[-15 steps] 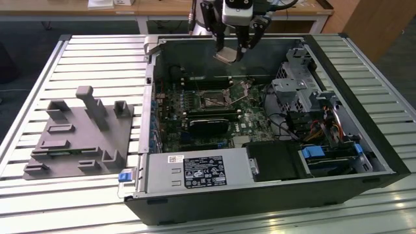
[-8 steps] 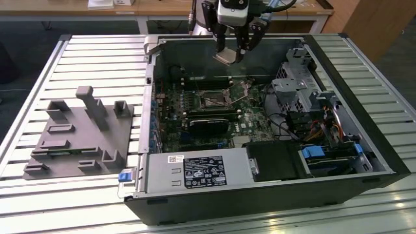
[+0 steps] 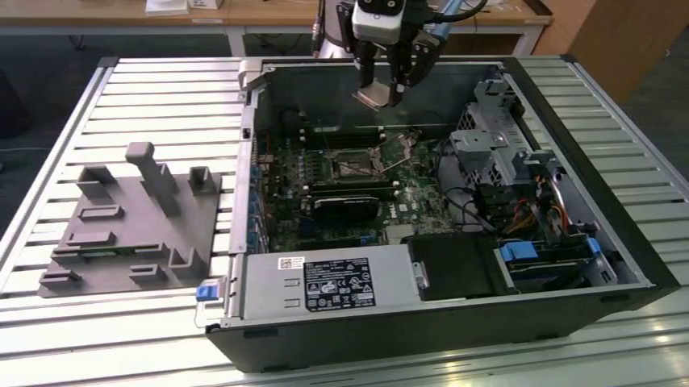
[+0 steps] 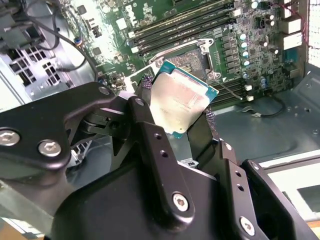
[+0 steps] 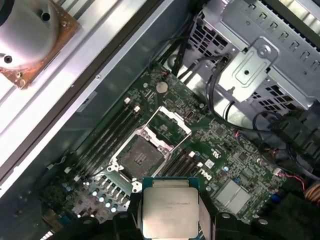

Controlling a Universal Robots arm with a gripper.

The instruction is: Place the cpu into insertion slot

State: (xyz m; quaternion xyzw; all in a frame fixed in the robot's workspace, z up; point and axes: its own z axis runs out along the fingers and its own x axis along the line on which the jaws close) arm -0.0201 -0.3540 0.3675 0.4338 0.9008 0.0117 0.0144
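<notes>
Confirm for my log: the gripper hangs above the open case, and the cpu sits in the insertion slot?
No: the gripper holds the cpu; the insertion slot lies bare, as the first wrist view shows.

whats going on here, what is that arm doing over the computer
The robot's end effector is shut on the cpu, holding it in the air over the open computer case. The insertion slot on the green board below is uncovered, its dark centre bare. The cpu is not yet in it.
</notes>
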